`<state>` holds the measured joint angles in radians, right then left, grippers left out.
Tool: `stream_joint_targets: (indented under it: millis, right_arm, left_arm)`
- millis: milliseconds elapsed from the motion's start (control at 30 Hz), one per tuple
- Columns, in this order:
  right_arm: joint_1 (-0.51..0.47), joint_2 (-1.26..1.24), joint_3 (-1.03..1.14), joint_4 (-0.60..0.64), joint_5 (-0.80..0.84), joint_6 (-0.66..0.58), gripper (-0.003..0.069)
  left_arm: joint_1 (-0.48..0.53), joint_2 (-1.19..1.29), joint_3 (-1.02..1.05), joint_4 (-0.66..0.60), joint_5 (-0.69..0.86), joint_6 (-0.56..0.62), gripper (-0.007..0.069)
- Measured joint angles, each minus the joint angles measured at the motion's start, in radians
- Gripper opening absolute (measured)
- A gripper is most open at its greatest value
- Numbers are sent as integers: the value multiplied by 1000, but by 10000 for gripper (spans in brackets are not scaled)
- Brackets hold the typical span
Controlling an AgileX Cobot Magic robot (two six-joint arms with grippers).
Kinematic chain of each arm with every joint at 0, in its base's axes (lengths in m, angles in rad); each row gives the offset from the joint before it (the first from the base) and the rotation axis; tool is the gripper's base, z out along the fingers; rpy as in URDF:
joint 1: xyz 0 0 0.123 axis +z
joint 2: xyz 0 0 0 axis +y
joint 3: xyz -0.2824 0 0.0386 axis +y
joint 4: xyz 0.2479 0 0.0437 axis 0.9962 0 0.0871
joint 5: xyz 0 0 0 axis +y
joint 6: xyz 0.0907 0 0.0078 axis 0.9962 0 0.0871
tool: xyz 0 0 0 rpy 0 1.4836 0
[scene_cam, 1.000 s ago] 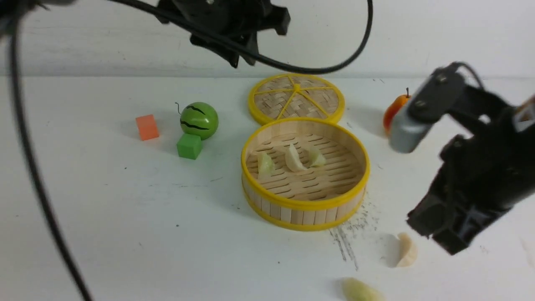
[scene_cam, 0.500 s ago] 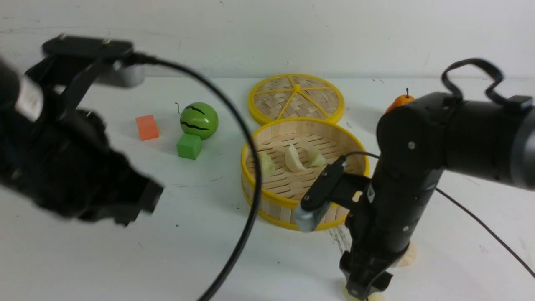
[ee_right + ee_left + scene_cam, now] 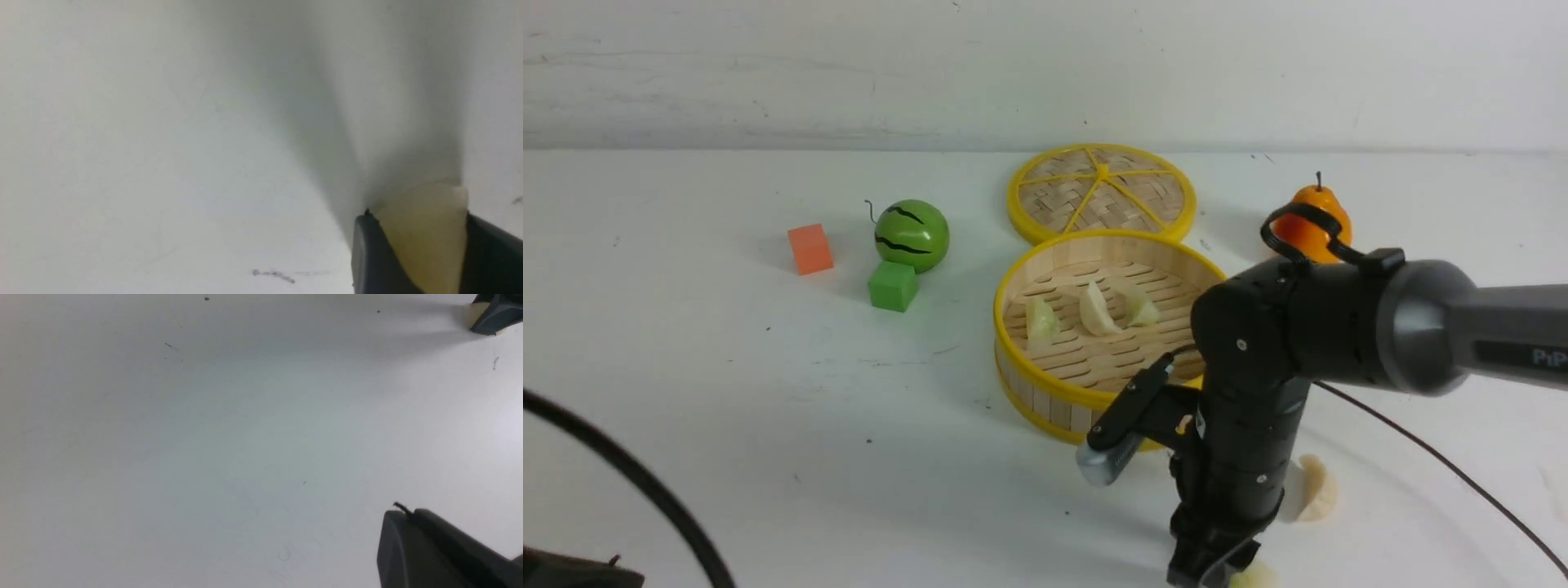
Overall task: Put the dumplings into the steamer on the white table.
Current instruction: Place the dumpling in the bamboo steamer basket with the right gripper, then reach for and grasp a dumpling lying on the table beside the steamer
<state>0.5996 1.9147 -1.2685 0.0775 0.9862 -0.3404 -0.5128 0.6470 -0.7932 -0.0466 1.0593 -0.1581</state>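
Note:
The steamer [image 3: 1045, 400] stands mid-table on the white table [image 3: 768, 408] with three dumplings inside [image 3: 1041, 320] [image 3: 1097, 310] [image 3: 1139, 309]. Another dumpling [image 3: 1315, 488] lies on the table to the steamer's front right. My right gripper [image 3: 1217, 572] points down at the front edge, and a pale dumpling [image 3: 1252, 576] peeks out beside it. In the right wrist view this dumpling [image 3: 425, 245] fills the gap of the right gripper [image 3: 417, 220], both fingers against it, still on the table. My left gripper [image 3: 408, 512] is shut and empty over bare table.
The flat woven lid [image 3: 1103, 192] lies behind the steamer. A toy watermelon [image 3: 912, 235], a green cube [image 3: 893, 285] and an orange cube [image 3: 810, 249] sit at the back left, and a pear [image 3: 1311, 224] at the back right. A black cable [image 3: 645, 490] curves across the front left.
My left arm has pulled back out of the front view to the lower left. My right arm has come down over the nearest dumpling and its fingers have closed in on it.

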Motion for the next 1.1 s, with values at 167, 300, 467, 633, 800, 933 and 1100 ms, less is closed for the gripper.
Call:
stream_joint_targets:
  millis: [167,300,467,633,800,933,1100]
  right_arm:
    - [0,-32,-170,-8,88,77,240]
    - [0,-32,-327,-18,10,187,240]
    - [0,64,-481,-32,-137,327,240]
    - [0,217,-550,-92,-162,447,240]
    - [0,275,-560,-166,-166,509,293]
    - [0,270,-600,-182,-88,514,460]
    - [0,209,-645,-182,167,485,597]
  left_arm:
    - [0,-102,48,3,-2,0,-14]
    - [0,-161,84,3,-1,0,-14]
    - [0,-195,100,3,13,0,-14]
    - [0,-199,100,0,29,-1,-14]
    - [0,-199,100,-3,46,-1,-14]
    - [0,-201,100,-2,53,-1,-14]
    - [0,-203,100,24,53,0,-13]
